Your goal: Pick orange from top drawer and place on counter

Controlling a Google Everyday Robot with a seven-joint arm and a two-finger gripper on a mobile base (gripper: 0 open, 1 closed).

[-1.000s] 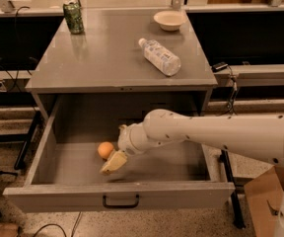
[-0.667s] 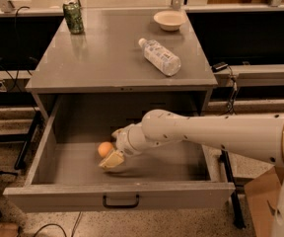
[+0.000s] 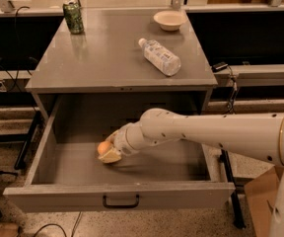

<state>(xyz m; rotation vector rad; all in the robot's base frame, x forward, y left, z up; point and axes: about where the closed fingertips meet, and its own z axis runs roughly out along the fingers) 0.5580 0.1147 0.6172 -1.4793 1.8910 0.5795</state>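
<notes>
The orange [image 3: 101,147] lies on the floor of the open top drawer [image 3: 58,194], left of its middle. My gripper [image 3: 109,148] is down inside the drawer, right against the orange from the right, and covers part of it. The white arm reaches in from the right over the drawer's right side. The grey counter [image 3: 107,63] is the cabinet top just above and behind the drawer.
On the counter lie a clear plastic bottle [image 3: 159,57] on its side at the middle right, a green can [image 3: 73,17] at the back left and a tan bowl [image 3: 169,19] at the back right. A cardboard box [image 3: 258,201] stands on the floor at right.
My gripper has moved a little left in the drawer, closing in on the orange. The orange has hardly moved.
</notes>
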